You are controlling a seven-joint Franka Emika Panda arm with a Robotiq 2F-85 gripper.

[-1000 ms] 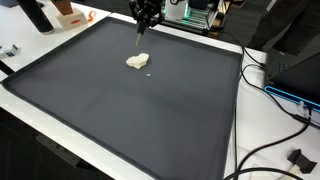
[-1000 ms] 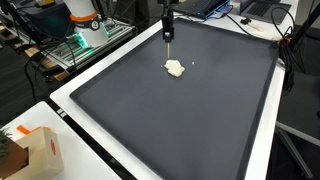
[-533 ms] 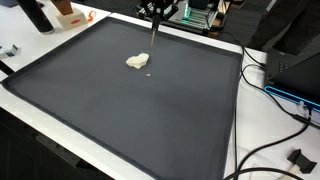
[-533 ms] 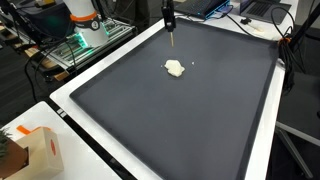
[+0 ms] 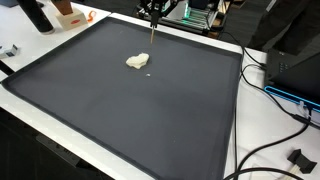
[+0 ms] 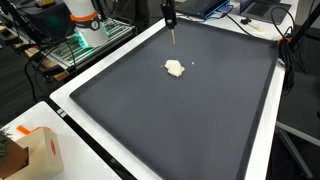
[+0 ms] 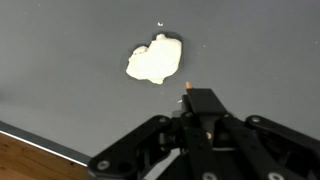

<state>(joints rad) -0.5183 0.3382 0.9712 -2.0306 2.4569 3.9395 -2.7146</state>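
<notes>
A cream-white lump (image 5: 137,62) (image 6: 175,68) (image 7: 153,60) lies on a large dark grey mat (image 5: 150,120) (image 6: 180,120), with a tiny white speck (image 5: 150,72) (image 6: 193,63) beside it. My gripper (image 5: 152,9) (image 6: 169,14) (image 7: 195,100) hangs above the mat's far side, shut on a thin stick (image 5: 152,32) (image 6: 173,34). The stick points down, and its orange tip (image 7: 186,84) shows just past the jaws in the wrist view. The tip is in the air, apart from the lump, a little beyond it.
A white table rim (image 5: 235,110) frames the mat. Black cables (image 5: 285,105) and electronics lie along one side. A dark bottle (image 5: 35,15) and an orange object (image 5: 68,12) stand at a far corner. A small cardboard box (image 6: 40,150) sits near the front.
The gripper has risen with the stick and drawn back from the lump toward the mat's far edge. Over the last half second it has barely moved. The lump stays put.
</notes>
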